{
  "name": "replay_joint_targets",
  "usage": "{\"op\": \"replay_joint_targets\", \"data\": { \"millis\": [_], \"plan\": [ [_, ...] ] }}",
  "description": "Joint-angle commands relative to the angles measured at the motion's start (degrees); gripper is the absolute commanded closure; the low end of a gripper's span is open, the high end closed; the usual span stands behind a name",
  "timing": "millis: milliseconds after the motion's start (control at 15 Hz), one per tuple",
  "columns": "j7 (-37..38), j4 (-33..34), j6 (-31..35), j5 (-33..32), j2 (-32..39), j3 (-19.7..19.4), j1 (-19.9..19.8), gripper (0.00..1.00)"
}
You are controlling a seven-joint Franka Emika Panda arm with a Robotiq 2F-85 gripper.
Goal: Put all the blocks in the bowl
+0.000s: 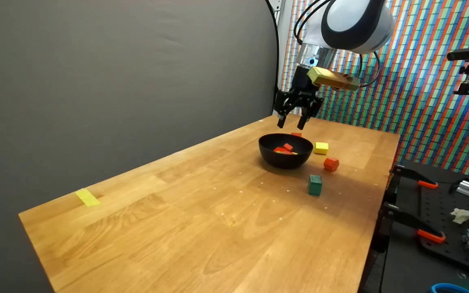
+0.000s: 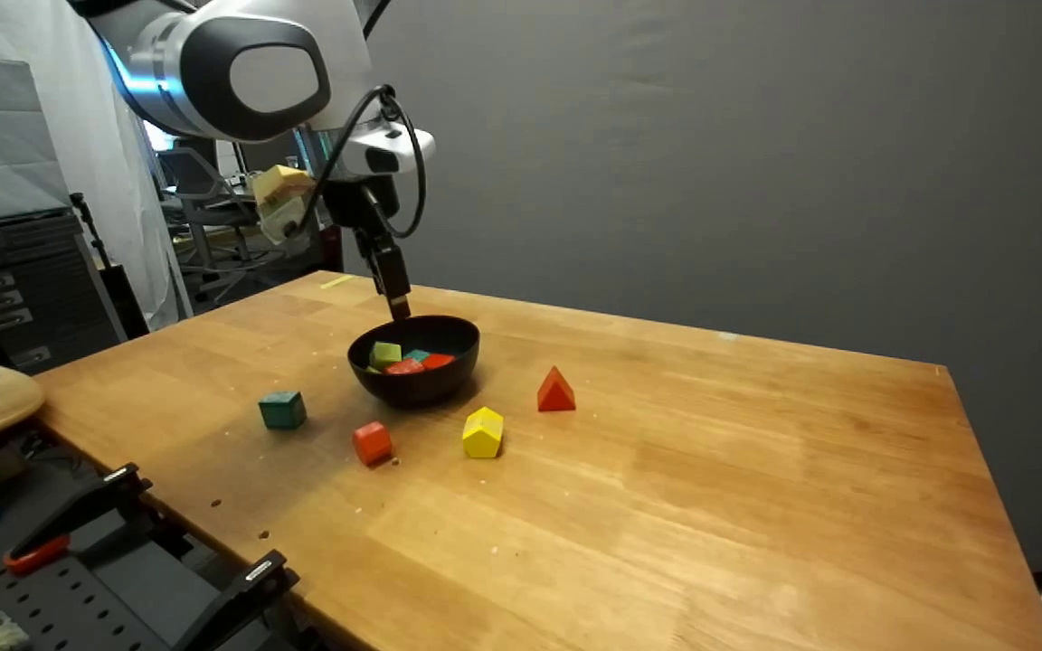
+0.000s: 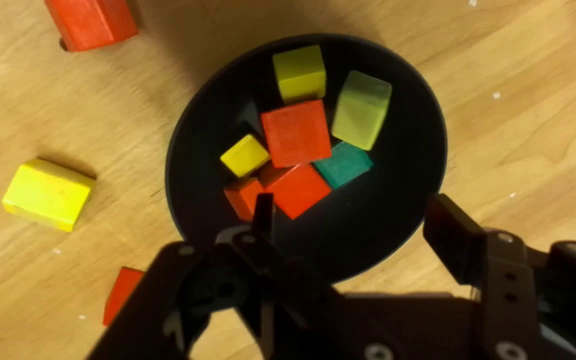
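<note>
Red block [image 3: 93, 22] cropped in wrist view; fingers [image 3: 453, 240] partly hide bowl [image 3: 398, 200].

- The bowl [image 2: 417, 391] is on the table [image 2: 711, 506], a cluster of blocks [image 3: 297, 134] inside it.
- In an exterior view, the first loose block [image 2: 282, 410] is left of the bowl, slightly nearer.
- The second block [image 2: 372, 443]: on the bowl's near side.
- The third block [image 2: 482, 434]: right of the second.
- The fourth block [image 2: 556, 392]: right of the bowl, farther than the third.
- A strip [image 2: 337, 281]: far edge, beyond the bowl.
</note>
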Motion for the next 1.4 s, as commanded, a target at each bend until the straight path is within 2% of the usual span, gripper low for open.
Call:
{"op": "replay_joint_targets", "data": {
  "millis": [0,133,200,333,467,533,600,933,1333],
  "plan": [
    [13.54,-3.86,3.06,-13.64,-4.41,-7.21,2.25,0.00],
    [22.14,-3.73,-0.84,-23.81,-6.18,-11.21,1.57,0.00],
    [25.36,-3.41,-2.83,-27.94,-6.80,-11.94,0.77,0.00],
    [27.36,-2.40,-6.00,-30.47,-6.63,-11.66,-1.24,0.00],
    [26.18,-1.07,-8.07,-27.62,-4.72,-10.84,-2.64,0.01],
    [23.71,-0.13,-8.40,-23.34,-2.78,-10.41,-2.88,0.00],
    [23.71,0.82,-8.68,-21.95,-1.19,-10.41,-3.13,0.00],
    [19.33,7.47,-2.63,-10.24,9.49,-10.46,-3.53,0.00],
    [19.73,16.89,1.51,-10.17,20.19,-14.86,-1.73,0.00]
  ]
}}
